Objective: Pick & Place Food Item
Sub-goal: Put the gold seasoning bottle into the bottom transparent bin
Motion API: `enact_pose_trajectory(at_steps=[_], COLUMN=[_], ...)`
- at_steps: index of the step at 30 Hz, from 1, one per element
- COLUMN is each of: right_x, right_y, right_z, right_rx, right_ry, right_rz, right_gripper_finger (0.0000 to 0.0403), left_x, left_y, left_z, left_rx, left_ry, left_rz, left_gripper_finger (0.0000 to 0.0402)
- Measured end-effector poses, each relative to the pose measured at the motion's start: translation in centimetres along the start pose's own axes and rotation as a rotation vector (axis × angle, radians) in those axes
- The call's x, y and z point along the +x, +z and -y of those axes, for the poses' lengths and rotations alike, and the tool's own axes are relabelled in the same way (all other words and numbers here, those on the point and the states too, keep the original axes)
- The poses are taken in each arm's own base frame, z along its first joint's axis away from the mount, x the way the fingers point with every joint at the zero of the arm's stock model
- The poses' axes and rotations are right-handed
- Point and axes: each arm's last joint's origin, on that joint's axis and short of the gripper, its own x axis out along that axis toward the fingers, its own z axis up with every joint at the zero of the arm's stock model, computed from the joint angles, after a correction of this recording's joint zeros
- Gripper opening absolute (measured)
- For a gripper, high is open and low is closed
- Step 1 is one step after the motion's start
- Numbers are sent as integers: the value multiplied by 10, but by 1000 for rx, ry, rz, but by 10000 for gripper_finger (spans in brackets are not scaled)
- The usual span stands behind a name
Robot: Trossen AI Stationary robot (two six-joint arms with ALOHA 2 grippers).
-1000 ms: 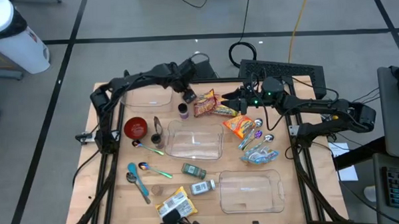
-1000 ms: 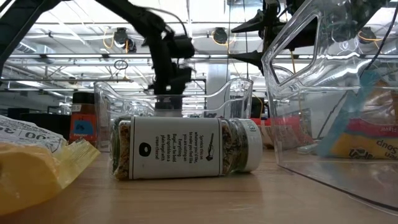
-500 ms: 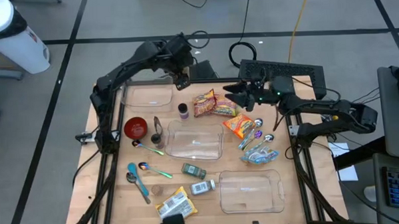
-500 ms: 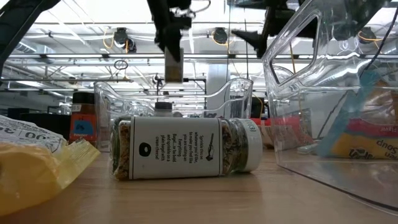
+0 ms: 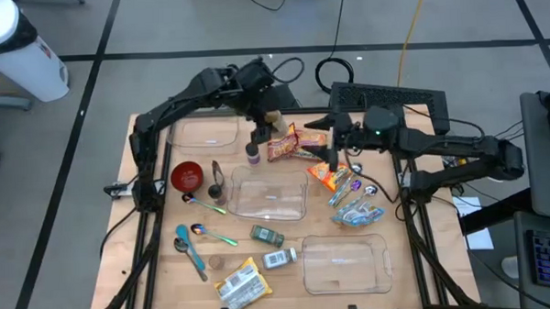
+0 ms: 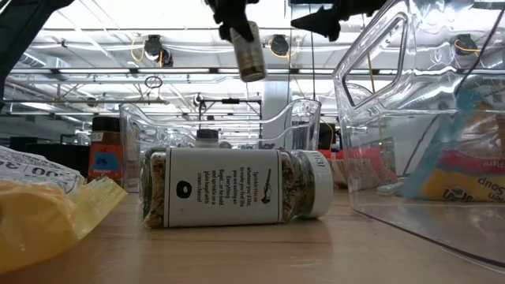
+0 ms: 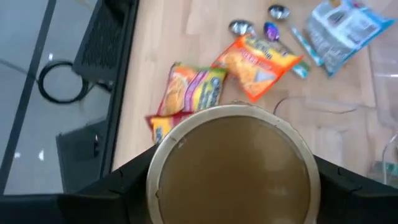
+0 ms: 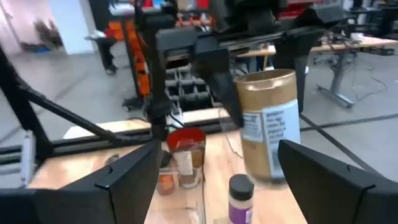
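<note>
jar (image 5: 270, 118) with the gold lid is clamped in my left gripper (image 5: 261, 124) and held high over the back of the table, clear of the clutter, while my right gripper (image 5: 332, 145) hovers wide open and empty above the snack packets (image 5: 286, 143).

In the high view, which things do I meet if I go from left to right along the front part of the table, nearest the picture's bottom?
Blue spoon → yellow snack bag → white-label jar → clear tub.
</note>
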Motion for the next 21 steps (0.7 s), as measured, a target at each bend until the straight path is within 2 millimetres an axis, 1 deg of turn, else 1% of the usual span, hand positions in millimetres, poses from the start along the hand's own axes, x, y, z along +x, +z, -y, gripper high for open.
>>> enact_pose_trajectory(at_steps=[3, 9, 12, 17, 21], right_x=[10, 27, 34, 43, 48], right_y=[-1, -15, -22, -30, -34], right_z=[1, 5, 6, 11, 11], right_rx=[19, 77, 82, 84, 79], right_ry=[-6, -20, -33, -141, -144], right_rz=[-2, -54, -81, -101, -101], right_gripper_finger=[318, 318, 318, 318, 318], left_x=[1, 2, 2, 2, 3], left_y=[7, 11, 12, 17, 19], left_z=[8, 17, 21, 27, 31], left_rx=[10, -7, -6, -8, -17], left_ry=[-4, -16, -20, -30, -68], left_rz=[44, 66, 65, 104, 123], left_gripper_finger=[278, 278, 278, 278, 278])
